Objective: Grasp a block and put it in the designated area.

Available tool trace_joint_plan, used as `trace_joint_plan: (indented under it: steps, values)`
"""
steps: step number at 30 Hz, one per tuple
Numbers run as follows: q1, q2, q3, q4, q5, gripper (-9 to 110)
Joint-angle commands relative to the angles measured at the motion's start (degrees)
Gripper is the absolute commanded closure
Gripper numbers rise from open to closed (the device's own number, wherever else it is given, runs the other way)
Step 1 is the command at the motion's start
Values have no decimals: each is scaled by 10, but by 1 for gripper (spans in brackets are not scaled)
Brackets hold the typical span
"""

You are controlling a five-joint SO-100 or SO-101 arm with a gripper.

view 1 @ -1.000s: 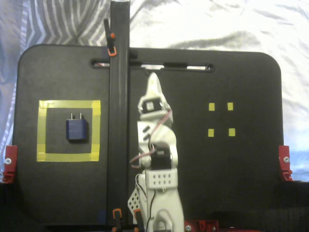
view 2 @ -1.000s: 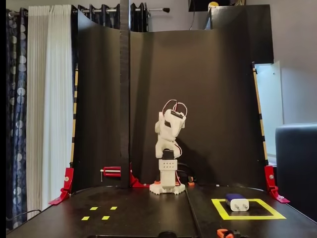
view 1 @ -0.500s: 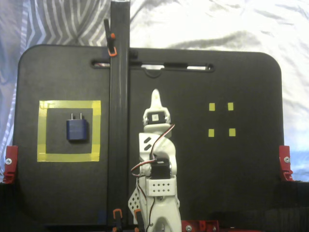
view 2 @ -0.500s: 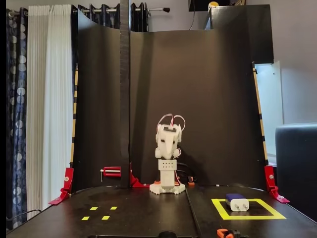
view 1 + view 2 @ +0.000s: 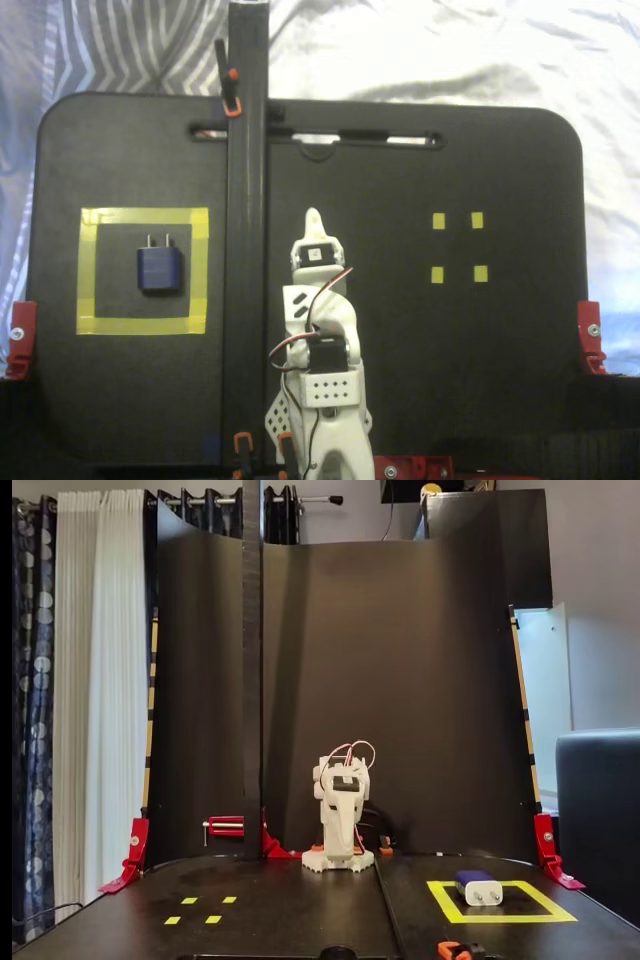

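On my top-down fixed view, reading from the left edge, I see a red clamp (image 5: 19,338) on the side of the black table (image 5: 470,370). Next comes the designated area (image 5: 143,217), a yellow tape square with a black interior. The block (image 5: 160,269) lies flat inside it, a little above the middle, touching none of the tape, with its two prongs pointing toward the top of the picture. Just right of the square a black vertical post (image 5: 246,250) crosses the view. Beside the post sits the white arm (image 5: 320,350), folded over its base, and the gripper (image 5: 314,216) points toward the far edge of the table. I cannot tell from here whether the jaws are parted or pressed together, but nothing is between them. Further right are four small yellow tape squares (image 5: 458,247), and another red clamp (image 5: 590,335) at the right edge.

On my front fixed view the order flips: the small yellow squares (image 5: 201,909) are on the left, the arm (image 5: 341,815) is tucked low at the centre, and the block (image 5: 478,888) rests inside the designated area (image 5: 500,917) on the right, well apart from the arm.
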Motion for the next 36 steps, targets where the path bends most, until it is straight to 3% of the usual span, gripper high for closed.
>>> trace_joint_plan:
  steps: [1,9,36]
  values:
    - [-4,5,4,18,-3,101]
    - [-8,10,4,66,-2,101]
    - [9,10,4,69,9,102]
